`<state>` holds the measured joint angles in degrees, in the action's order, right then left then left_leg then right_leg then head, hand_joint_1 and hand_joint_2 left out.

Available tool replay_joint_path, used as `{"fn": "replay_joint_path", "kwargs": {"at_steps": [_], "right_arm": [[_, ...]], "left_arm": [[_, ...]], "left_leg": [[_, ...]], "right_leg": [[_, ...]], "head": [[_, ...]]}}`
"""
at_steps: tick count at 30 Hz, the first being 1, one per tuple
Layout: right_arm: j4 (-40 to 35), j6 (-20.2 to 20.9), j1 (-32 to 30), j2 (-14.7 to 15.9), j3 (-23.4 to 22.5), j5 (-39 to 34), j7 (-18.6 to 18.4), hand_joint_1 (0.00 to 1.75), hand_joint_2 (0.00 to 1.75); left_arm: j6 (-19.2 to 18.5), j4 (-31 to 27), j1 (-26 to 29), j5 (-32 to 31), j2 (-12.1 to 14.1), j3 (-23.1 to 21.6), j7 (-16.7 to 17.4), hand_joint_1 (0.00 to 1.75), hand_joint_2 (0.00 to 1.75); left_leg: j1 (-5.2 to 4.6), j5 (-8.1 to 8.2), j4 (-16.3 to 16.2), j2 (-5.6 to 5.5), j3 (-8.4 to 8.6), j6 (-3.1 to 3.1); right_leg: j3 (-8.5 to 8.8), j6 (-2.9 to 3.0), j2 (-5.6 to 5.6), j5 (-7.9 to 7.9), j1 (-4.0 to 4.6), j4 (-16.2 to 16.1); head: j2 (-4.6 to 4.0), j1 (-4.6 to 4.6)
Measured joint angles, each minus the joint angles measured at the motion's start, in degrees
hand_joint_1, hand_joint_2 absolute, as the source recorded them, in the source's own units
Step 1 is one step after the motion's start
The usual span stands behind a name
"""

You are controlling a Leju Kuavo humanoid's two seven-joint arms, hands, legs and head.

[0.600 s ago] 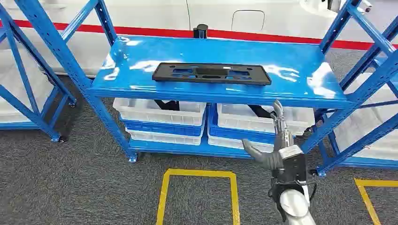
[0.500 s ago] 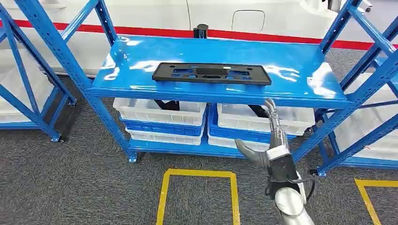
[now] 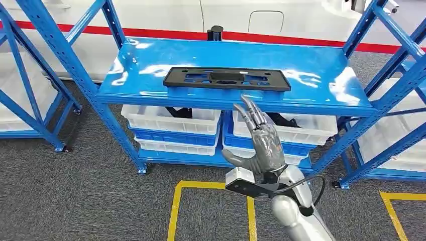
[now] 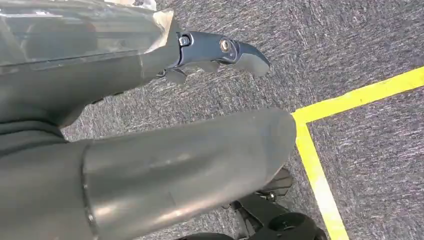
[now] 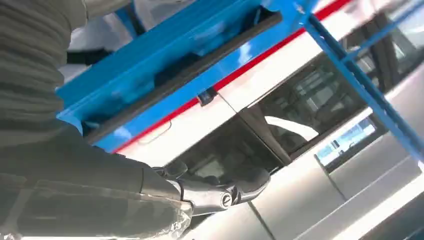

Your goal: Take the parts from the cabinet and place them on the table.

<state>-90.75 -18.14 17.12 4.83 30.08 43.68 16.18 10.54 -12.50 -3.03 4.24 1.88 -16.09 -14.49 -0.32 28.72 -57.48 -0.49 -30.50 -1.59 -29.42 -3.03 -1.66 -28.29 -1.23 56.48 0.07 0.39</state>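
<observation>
The right hand [image 3: 264, 145] is raised in front of the blue rack, fingers [image 3: 249, 113] spread and pointing up toward the shelf edge, thumb [image 3: 236, 160] stretched out to the side; it holds nothing. Its silver forearm [image 3: 296, 216] rises from below at a slant, with the wrist camera block [image 3: 246, 185] beneath the palm. Just beyond and above the fingertips, apart from them, the flat black plastic part [image 3: 227, 79] lies along the blue shelf top [image 3: 321, 75], near its front edge. Behind the hand, under the shelf, white bins [image 3: 171, 120] sit on the lower level. On the grey carpet beside the forearm runs a yellow floor line [image 3: 176, 211]. The left hand [image 4: 150, 165] hangs over the carpet with nothing in it; its fingers are open. Farthest back stands a white vehicle with a red stripe [image 3: 166, 34].
</observation>
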Motion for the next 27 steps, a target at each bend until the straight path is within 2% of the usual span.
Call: {"fn": "replay_joint_path", "kwargs": {"at_steps": [17, 22, 26, 27], "right_arm": [[4.6, -1.0, 11.4, 3.8, 17.0, 29.7, -9.7, 0.0, 1.75], [6.8, -1.0, 13.2, 5.2, 20.4, 37.7, -12.9, 0.0, 1.75], [8.2, -1.1, 13.8, 5.7, 21.5, 38.7, -13.9, 0.0, 1.75], [8.4, -1.1, 13.8, 5.8, 21.7, 38.5, -14.0, 0.0, 1.75]], "left_arm": [[0.3, 0.0, -0.2, 1.0, 0.0, 0.3, 1.0, 0.0, 0.0], [0.6, 0.0, -0.4, 1.8, 0.1, 0.5, 1.8, 0.0, 0.0], [1.0, 0.0, -0.7, 2.4, 0.2, 0.6, 2.2, 0.0, 0.0], [1.0, 0.0, -0.7, 2.4, 0.3, 0.7, 2.2, 0.0, 0.0]], "left_leg": [[0.0, -0.04, 0.0, 0.0, -0.01, -0.02], [-0.16, -0.03, -0.2, -0.05, -0.1, -0.04], [-0.43, 0.04, -0.3, -0.06, -0.23, -0.19], [-0.55, 0.03, -0.3, -0.06, -0.28, -0.39]], "right_leg": [[-0.05, 0.0, 0.04, 0.01, 0.0, 0.0], [-0.09, -0.19, 0.05, 0.14, -0.12, -0.1], [-0.2, -0.41, 0.04, 0.25, -0.48, -0.1], [-0.23, -0.54, 0.03, 0.33, -0.6, -0.2]], "head": [[0.0, 0.0], [0.0, -0.04], [0.0, -0.02], [0.0, -0.02]]}}
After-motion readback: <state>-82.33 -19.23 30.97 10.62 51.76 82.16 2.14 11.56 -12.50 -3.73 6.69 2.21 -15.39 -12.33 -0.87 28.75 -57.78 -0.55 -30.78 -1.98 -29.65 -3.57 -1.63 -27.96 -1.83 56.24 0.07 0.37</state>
